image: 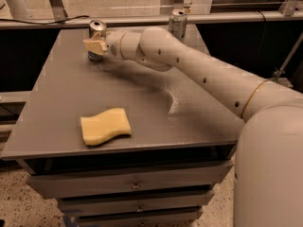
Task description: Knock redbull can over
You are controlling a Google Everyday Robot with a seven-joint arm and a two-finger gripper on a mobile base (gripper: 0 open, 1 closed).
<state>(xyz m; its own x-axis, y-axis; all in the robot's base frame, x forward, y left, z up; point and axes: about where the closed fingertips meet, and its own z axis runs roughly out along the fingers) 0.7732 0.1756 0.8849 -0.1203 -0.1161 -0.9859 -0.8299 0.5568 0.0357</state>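
Observation:
The redbull can [96,29] stands upright near the far left corner of the grey table [142,103]. It is silver, with blue showing low on its side. My gripper [94,45] is right in front of the can at mid-height and covers its middle; it looks to be touching the can. My white arm [199,65] reaches in from the right across the table's far half.
A wider plain silver-grey can [177,23] stands at the table's far edge, behind my arm. A yellow sponge [105,126] lies near the front left. A pale smear [174,100] marks the table's middle right. Rails run behind the table.

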